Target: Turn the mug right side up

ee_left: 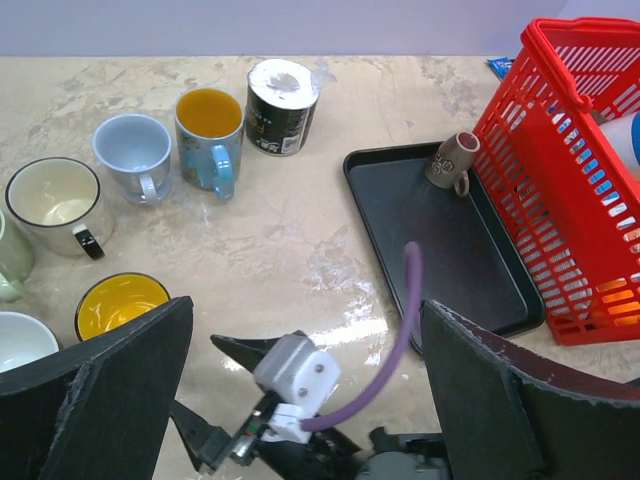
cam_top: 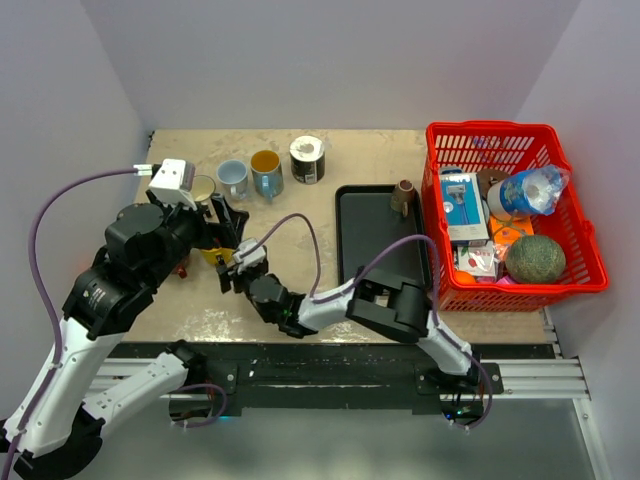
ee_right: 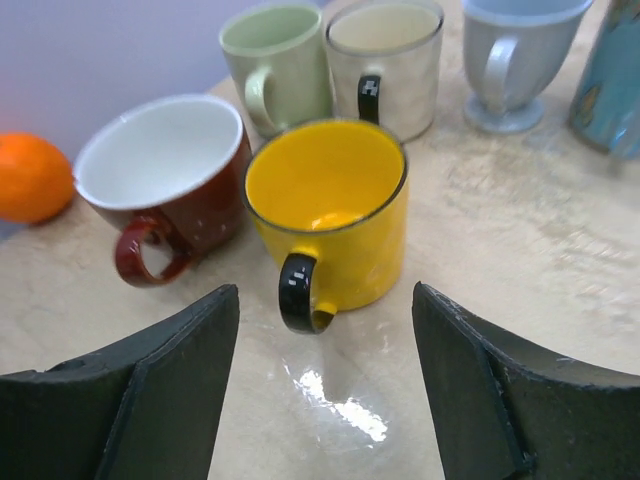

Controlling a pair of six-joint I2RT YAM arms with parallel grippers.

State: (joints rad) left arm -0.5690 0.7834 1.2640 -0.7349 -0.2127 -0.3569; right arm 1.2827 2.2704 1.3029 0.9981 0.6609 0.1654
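**Yellow mug [ee_right: 335, 215] upright before right pincer [ee_right: 325, 295]**

One worktop [cam_top: 370, 155], one red basket [cam_top: 490, 127], one black tray [cam_top: 365, 215], seven mugs [ee_left: 132, 152], one can [ee_left: 282, 105], one orange [ee_right: 35, 175]. Your yellow mug stands rim-up on the worktop just ahead of the right pincer, handle toward it; jaws parted, empty. Left pincer [ee_left: 307, 310] gapes wide, empty.
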